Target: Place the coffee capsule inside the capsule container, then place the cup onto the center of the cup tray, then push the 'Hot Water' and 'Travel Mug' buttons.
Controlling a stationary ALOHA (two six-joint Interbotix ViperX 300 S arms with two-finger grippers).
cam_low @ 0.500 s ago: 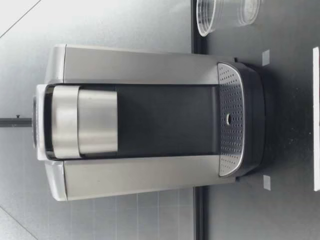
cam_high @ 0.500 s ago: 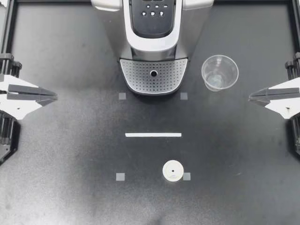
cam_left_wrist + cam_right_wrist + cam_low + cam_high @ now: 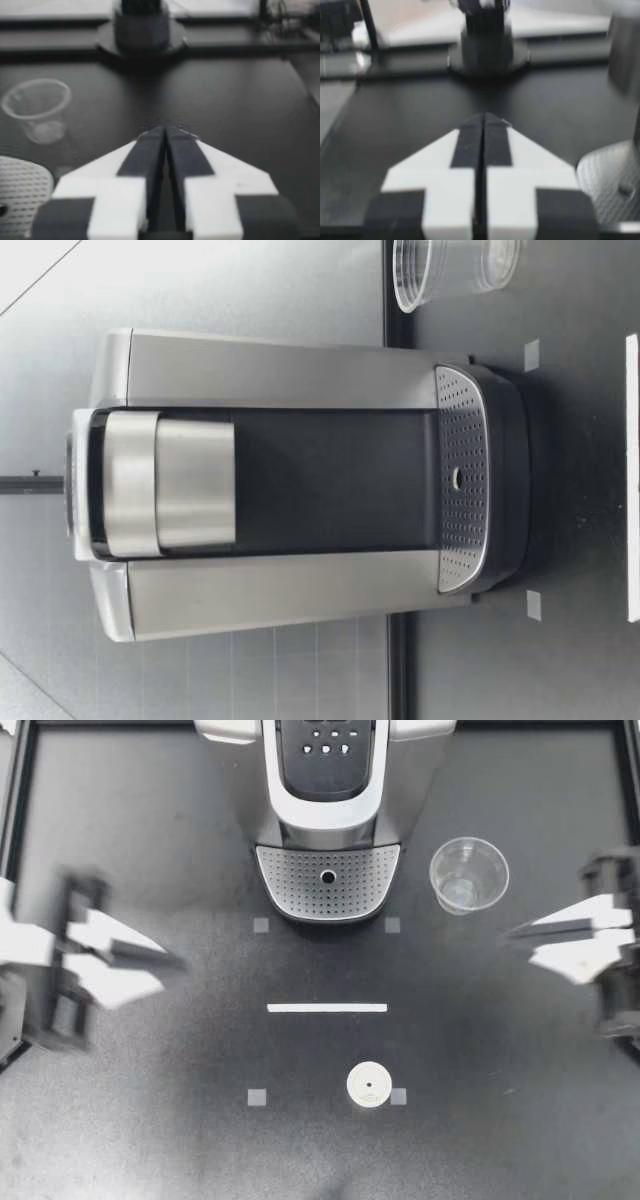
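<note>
A white coffee capsule (image 3: 368, 1084) lies on the black table near its front, right of centre. The clear plastic cup (image 3: 468, 874) stands upright to the right of the coffee machine (image 3: 328, 780), whose perforated cup tray (image 3: 328, 892) is bare and whose buttons (image 3: 326, 742) show on its top. My left gripper (image 3: 180, 960) is shut and empty at the left side, well away from the capsule. My right gripper (image 3: 510, 932) is shut and empty, just right of and nearer the front than the cup. The cup (image 3: 37, 107) shows beyond the shut left gripper (image 3: 164, 131). The right gripper (image 3: 484, 119) shows its fingers pressed together.
A white tape strip (image 3: 327, 1007) lies between the tray and the capsule, with small grey square markers (image 3: 257, 1097) around it. A black frame rail (image 3: 20, 780) borders the table. In the low view the machine (image 3: 280, 485) and the cup (image 3: 450, 268) beside it appear, with no arm.
Both arms have swung inward from the table's sides. The left gripper moved right and toward the front; the right gripper moved left. Cup and capsule stayed put.
</note>
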